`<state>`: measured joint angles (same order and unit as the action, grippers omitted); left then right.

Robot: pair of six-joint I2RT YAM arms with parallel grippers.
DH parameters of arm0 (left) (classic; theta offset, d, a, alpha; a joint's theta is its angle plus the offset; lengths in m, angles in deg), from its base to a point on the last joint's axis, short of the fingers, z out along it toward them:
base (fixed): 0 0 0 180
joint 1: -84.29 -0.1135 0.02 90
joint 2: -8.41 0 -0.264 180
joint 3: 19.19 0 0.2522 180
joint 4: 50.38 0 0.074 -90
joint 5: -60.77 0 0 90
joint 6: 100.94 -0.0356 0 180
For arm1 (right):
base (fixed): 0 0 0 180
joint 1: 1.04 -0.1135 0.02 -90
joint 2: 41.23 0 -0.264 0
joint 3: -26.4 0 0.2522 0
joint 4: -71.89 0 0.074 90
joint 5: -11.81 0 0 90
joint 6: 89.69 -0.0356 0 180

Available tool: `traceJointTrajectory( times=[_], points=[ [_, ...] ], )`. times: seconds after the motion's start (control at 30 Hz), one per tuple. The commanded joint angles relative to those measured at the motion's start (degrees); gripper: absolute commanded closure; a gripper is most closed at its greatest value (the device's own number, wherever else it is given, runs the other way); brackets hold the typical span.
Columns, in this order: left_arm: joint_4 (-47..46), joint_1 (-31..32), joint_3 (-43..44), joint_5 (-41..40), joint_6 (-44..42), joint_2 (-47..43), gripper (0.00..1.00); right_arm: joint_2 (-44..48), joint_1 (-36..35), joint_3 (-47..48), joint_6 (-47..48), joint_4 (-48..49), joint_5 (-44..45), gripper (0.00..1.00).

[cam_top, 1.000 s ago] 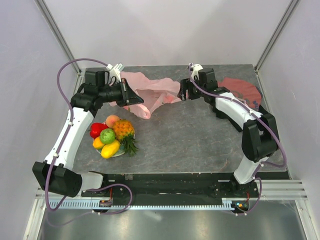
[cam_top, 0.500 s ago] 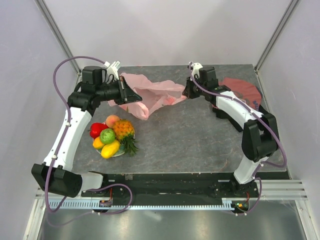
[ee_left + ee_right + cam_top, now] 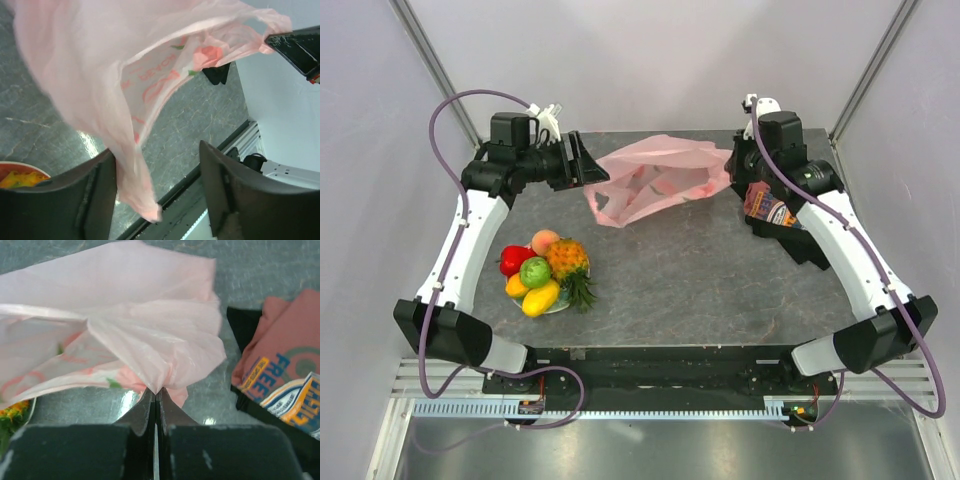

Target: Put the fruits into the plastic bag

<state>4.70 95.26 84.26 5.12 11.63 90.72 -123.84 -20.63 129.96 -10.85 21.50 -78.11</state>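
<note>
The pale-pink plastic bag [image 3: 655, 185] hangs stretched between my two grippers above the back of the table. My right gripper [image 3: 156, 392] is shut on a bunched edge of the bag [image 3: 125, 315]. My left gripper [image 3: 156, 165] stands open; a loose strip of the bag [image 3: 100, 65] droops beside its left finger without being pinched. The fruits sit piled on a plate at the front left: pineapple [image 3: 567, 260], red piece [image 3: 514, 260], green round one [image 3: 535, 272], peach [image 3: 545, 241] and yellow mango [image 3: 541, 298].
A folded dark-red printed T-shirt [image 3: 280, 375] lies at the back right, partly under my right arm [image 3: 840, 240]. The plate's rim [image 3: 12, 167] shows at the lower left of the left wrist view. White walls and frame posts close in the table.
The left gripper has opened and let go of the bag. The right arm, shut on the bag's other edge, has swung right and lifted, pulling the bag out wide.
</note>
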Motion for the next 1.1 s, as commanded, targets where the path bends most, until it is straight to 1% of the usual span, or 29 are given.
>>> traceJointTrajectory(
  times=[0.0,0.07,0.1,0.17,0.2,0.23,0.27,0.3,0.37,0.4,0.6,0.83,0.93,1.07],
  points=[
    [-0.54,-0.06,0.06,-1.12,-3.4,-2.84,0.21,-0.36,-1.14,-3.65,-8.69,-4.17,5.02,1.0],
    [-1.94,-0.06,-2.14,-2.87,-3.93,-6.34,0.17,-1.15,-1.67,-4.02,-12.74,-2.76,6.16,1.0],
    [-2.47,-0.06,-5.02,-3.41,-4.02,-7.58,0.15,-1.67,-2.28,-3.76,-14.05,-2.41,6.16,1.0],
    [-3.7,0.11,-8.55,-5.59,-4.02,-10.48,0.14,-2.9,-2.99,-3.23,-16.52,-1.27,5.73,1.0],
    [-4.14,0.37,-12.48,-6.74,-3.76,-13.02,0.14,-3.52,-3.95,-2.44,-17.05,-0.91,5.72,1.0],
    [-4.4,0.46,-14.52,-7.88,-2.8,-14.44,0.14,-3.87,-4.48,-1.91,-17.66,-0.73,5.81,1.0],
    [-4.49,0.46,-16.37,-11.29,-1.92,-15.67,0.14,-4.66,-4.92,-1.56,-17.93,-0.82,5.99,1.0],
    [-4.41,0.46,-19.96,-13.06,-1.13,-17.94,0.14,-4.93,-5.36,-0.86,-18.11,-0.82,5.99,1.0],
    [-4.41,0.46,-23.14,-17.62,0.98,-19.72,0.13,-5.11,-5.72,-0.59,-19.16,-0.82,6.08,1.0],
    [-4.41,0.46,-25.59,-18.52,1.51,-20.68,0.13,-4.93,-5.8,-0.33,-19.6,-0.91,5.99,1.0],
    [-4.58,0.46,-30.54,-23.44,4.33,-24.12,0.13,-3.61,-5.81,2.13,-22.76,-2.49,6.42,1.0],
    [-6.86,0.46,-32.56,-24.24,2.75,-25.26,0.11,-3.52,-5.72,5.56,-23.73,-4.42,5.82,1.0],
    [-9.66,0.46,-32.91,-21.61,3.09,-25.0,0.11,-3.35,-5.72,6.79,-24.61,-5.04,5.46,1.0],
    [-15.29,0.46,-36.68,-15.03,6.69,-25.0,0.11,-3.35,-5.72,8.63,-25.49,-5.83,5.46,1.0]
  ],
)
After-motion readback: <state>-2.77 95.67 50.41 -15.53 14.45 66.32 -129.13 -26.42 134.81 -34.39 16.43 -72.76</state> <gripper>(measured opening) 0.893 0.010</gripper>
